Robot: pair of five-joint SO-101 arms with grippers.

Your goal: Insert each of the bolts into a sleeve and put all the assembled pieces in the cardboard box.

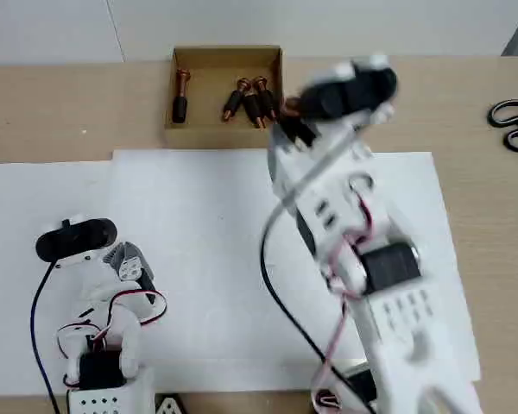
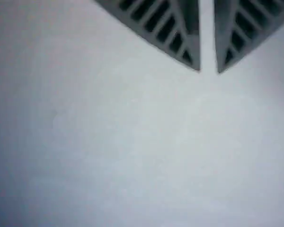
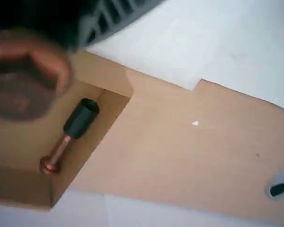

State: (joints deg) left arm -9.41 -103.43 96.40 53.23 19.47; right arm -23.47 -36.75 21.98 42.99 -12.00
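Nearest me, the left arm (image 1: 99,345) sits folded at the front of the table (image 1: 69,112), over the white paper (image 1: 198,259). The left jaws point down at bare paper, drawn almost together with a thin slit between them and nothing in them. I judge it is parked there to keep out of the other arm's way.

Beside it the right arm (image 1: 380,285) stretches across the paper to the far side. The right jaws hang at the right-hand edge of the cardboard box (image 1: 216,136), closed on a held bolt (image 1: 290,107). It is blurred close to the wrist camera, so I can only suppose it already wears its sleeve. Held above the rim like this, it seems ready to be let go inside.

Four finished pieces lie in the box. A lone piece (image 1: 181,95) rests by the left wall, bolt head away from me and black sleeve toward me. Three lie side by side right of the middle. There is open floor between the two groups, but the three lie close under the right jaws, and the right wall is just beside them.

Off to the far right, scissors (image 1: 514,125) lie on the table, well apart from everything.
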